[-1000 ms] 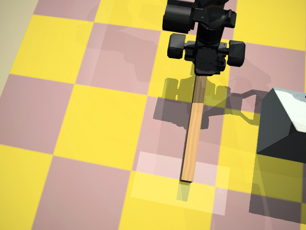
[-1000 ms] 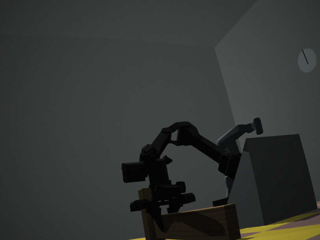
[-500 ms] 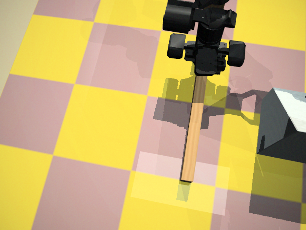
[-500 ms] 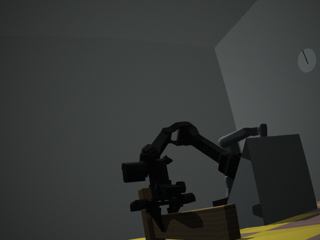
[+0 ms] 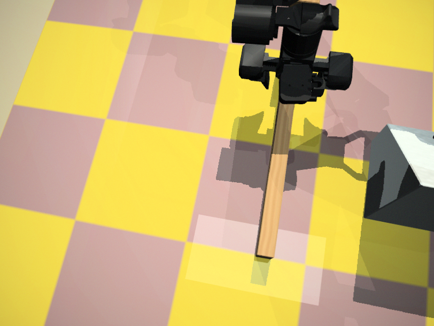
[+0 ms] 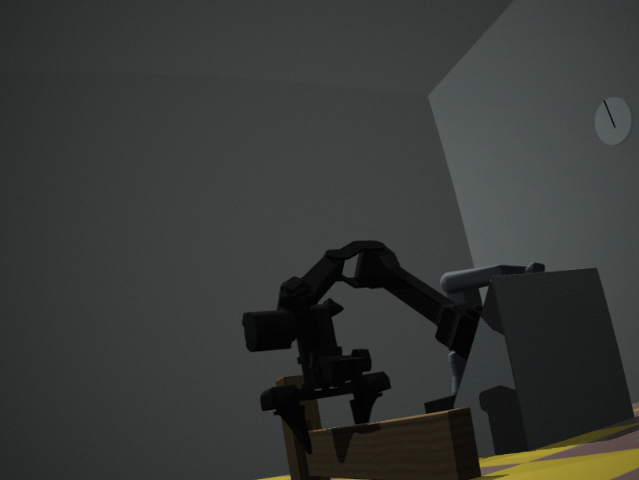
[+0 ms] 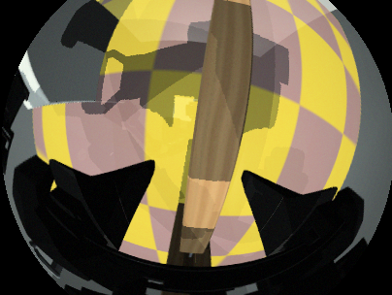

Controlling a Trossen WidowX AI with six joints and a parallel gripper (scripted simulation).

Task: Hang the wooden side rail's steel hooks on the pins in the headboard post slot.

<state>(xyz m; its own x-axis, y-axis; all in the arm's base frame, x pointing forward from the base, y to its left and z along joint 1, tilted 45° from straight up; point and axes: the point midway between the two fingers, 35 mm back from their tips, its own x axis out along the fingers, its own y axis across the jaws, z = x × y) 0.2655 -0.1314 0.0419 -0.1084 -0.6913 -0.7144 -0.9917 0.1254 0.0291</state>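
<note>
The wooden side rail [image 5: 278, 196] [image 6: 397, 445] [image 7: 223, 97] stands on its narrow edge, one end at the headboard post [image 6: 289, 385]. Its far end is low at the table, though the contact is cut off by the frame edge in the exterior view. The post stands upright behind the gripper. My gripper [image 5: 294, 93] [image 6: 335, 437] [image 7: 200, 170] is open, pointing down, with one finger on each side of the rail near the post. Gaps show between the fingers and the rail in the wrist view. The hooks, pins and slot cannot be made out clearly, so their seating is hidden.
A large grey sloped block [image 5: 389, 175] [image 6: 568, 361] stands to the right of the rail. A grey-blue arm-like shape [image 6: 470, 277] shows behind it. The tabletop [image 5: 147, 168] is yellow and pink checkered. A round clock [image 6: 613, 131] is on the wall.
</note>
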